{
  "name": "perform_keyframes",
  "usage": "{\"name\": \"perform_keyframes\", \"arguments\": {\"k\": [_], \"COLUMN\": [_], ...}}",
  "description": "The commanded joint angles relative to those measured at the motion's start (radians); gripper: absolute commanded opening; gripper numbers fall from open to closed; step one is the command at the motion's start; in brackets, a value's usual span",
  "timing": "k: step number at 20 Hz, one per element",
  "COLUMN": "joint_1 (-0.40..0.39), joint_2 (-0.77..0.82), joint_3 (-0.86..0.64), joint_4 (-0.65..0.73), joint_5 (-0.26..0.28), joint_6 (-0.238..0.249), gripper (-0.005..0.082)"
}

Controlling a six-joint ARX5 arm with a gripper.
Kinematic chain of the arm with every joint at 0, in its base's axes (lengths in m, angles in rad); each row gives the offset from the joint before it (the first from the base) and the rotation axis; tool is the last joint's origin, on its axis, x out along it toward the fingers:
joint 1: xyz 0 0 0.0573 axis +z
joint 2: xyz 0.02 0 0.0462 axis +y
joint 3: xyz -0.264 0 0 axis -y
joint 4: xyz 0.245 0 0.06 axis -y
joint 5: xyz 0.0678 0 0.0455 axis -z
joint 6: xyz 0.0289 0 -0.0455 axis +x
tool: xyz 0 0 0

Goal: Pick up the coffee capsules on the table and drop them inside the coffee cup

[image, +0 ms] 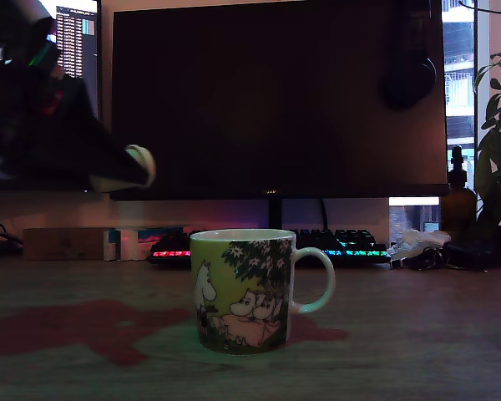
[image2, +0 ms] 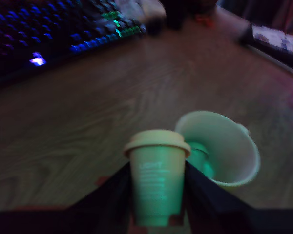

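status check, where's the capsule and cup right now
Gripper shut on capsule, raised above table. Cup upright, one capsule already inside. Nothing in the way.

Little legible text
The coffee capsule (image2: 157, 183) carries pale print, too blurred to read except "LIGHT"; the screen's (image: 73, 38) text is too small to read.

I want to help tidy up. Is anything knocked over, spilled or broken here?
Nothing looks wrong. The coffee cup stands upright on the table, with no spill around it. The pincer holds one coffee capsule in the air near the cup. The wrist view is blurry.
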Motion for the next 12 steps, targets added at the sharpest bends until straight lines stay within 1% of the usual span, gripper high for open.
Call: {"name": "perform_keyframes", "arguments": {"k": [1,4,12], "joint_1": [-0.027,-0.071,-0.173], "joint_2": [-0.008,-0.008,-0.006], "joint_3": [0.032,0.055,0.074], "joint_4": [0.001,-0.007,-0.002], "joint_5": [-0.011,-0.050,-0.120], "joint_6": [0.008,0.008,0.012], "gripper": [0.0139,0.0139,0.0139]}}
